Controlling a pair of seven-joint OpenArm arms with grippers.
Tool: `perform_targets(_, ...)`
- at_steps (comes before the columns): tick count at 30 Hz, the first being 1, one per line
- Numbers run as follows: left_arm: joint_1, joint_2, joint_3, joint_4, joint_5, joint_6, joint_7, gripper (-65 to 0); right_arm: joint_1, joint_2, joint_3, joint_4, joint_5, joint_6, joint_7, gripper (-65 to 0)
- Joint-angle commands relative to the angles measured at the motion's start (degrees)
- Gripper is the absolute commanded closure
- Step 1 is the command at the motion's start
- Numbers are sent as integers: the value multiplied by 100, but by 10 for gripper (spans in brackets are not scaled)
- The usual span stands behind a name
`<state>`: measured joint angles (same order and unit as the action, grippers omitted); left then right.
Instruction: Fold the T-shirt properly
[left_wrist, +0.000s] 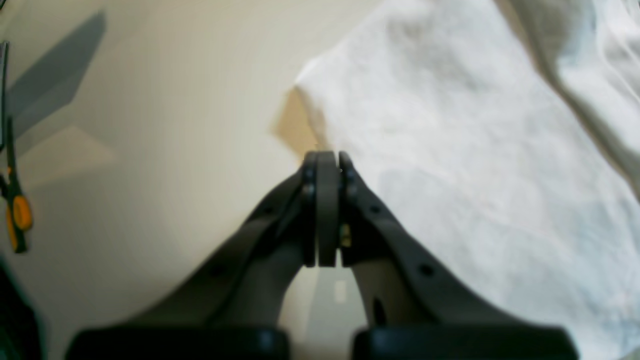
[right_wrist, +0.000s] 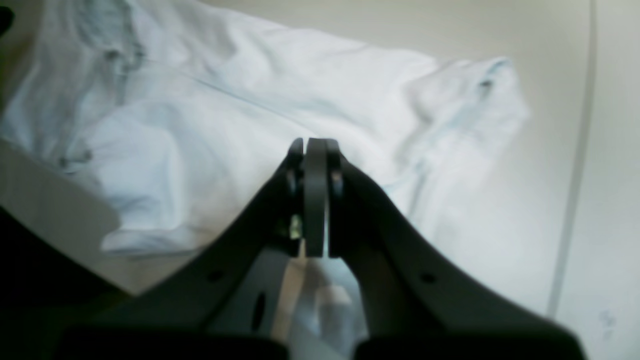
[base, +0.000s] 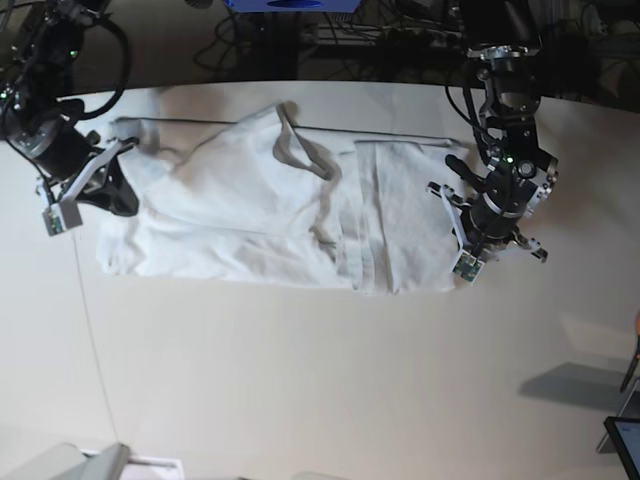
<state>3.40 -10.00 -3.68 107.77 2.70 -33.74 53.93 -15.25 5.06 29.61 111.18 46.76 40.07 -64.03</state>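
The left claw has its dark, matte fingers pressed flat together with nothing caught between them. Its tip sits at the edge of the T-shirt, just where white cloth meets the pale table; whether it touches the fabric cannot be told. From this wrist view the cloth spreads away to the right of the claw, soft and lightly creased, with a rounded corner a little ahead of the tip.

The right claw is likewise closed on itself, gripping nothing, and it hangs over the garment, with rumpled white fabric ahead of it and to both sides. A sleeve-like fold with a stitched hem bunches up to the right of its tip, and beyond that lies bare table.

In the base view the T-shirt lies spread lengthwise across the far half of the table, between the two arms, partly folded over itself with a greyish neckline band looping near its middle. The left claw is at the cloth's right end and the right claw at its left end. The tabletop is smooth and cream-coloured.
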Motion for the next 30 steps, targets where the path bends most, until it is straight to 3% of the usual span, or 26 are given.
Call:
perform_targets(1, -1, -51, -225, 120, 33, 20, -61, 0, 17, 87, 68, 52, 5, -7, 122, -3)
perform_targets(6, 236, -59, -1298, 76, -37, -7, 334, 0, 70, 193, 156, -221, -944, -7, 394, -25)
perform_targets(8, 412, -95, -1649, 85, -37, -7, 325, 0, 219, 298, 349, -335, -1032, -7, 262, -104)
perform_targets(12, 570, -112, -2098, -73, -37, -86, 325, 0, 483, 316, 859, -652, -1015, -7, -19, -347)
perform_targets(15, 561, -112, -2344, -390, -37, -626, 334, 0, 729, 316, 1132, -1144, -848, -7, -388, -492)
perform_targets(16, 552, -112, -2441, -530, -37, -626, 334, 0, 826, 316, 1202, -1372, -725, -7, -520, -525)
perform_targets(20, 456, -112, -2748, -926, -459, -626, 343, 0, 984, 351, 1360, -1997, -496, -7, -731, -554)
perform_targets(30, 429, -789, -2871, -1814, -2850, -626, 431, 0, 1309, 562, 1334, -2867, -487, -7, -793, -554)
